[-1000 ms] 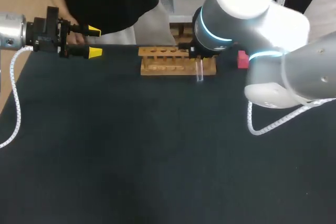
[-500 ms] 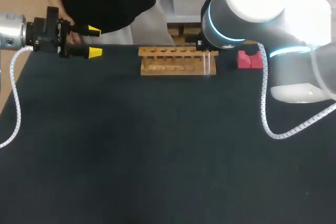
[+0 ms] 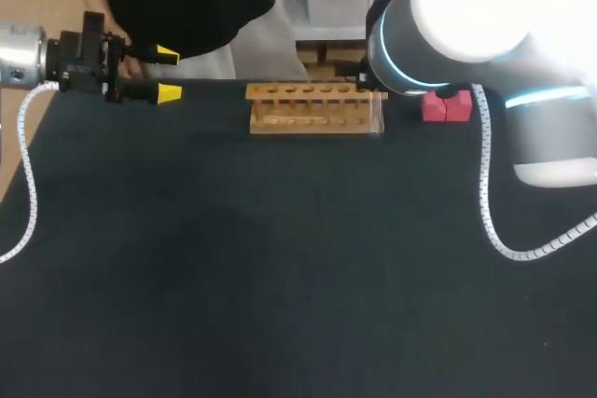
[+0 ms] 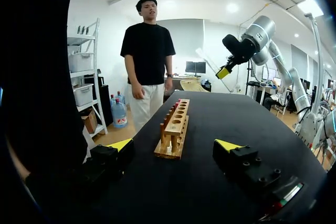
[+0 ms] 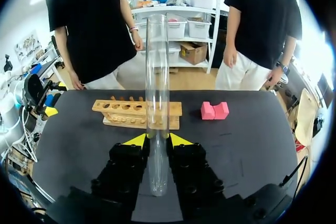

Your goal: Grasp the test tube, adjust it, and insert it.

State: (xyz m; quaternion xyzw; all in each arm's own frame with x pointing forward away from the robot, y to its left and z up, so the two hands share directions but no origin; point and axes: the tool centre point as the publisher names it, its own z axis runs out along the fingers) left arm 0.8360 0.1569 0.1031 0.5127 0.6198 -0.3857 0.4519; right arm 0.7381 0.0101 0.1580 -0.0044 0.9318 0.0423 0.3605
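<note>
A clear glass test tube (image 5: 157, 93) stands between the fingers of my right gripper (image 5: 156, 141), which is shut on its lower part, with the tube's length running out ahead of the fingers. Beyond it on the black table lies the wooden rack (image 5: 137, 114) with a row of holes. In the head view the tube (image 3: 377, 111) shows faintly at the right end of the rack (image 3: 312, 109), and my right arm (image 3: 466, 16) hides its own gripper. My left gripper (image 3: 169, 71) hovers open at the far left, level with the rack (image 4: 176, 129), nothing between its fingers (image 4: 121, 144).
A red block (image 3: 445, 106) sits just right of the rack, also in the right wrist view (image 5: 214, 110). The black table (image 3: 280, 258) stretches wide in front of the rack. A person stands behind the table's far edge, not reaching over it.
My right arm has swung to the right and back, carrying the tube from in front of the rack's right part to its right end. The left arm has kept still.
</note>
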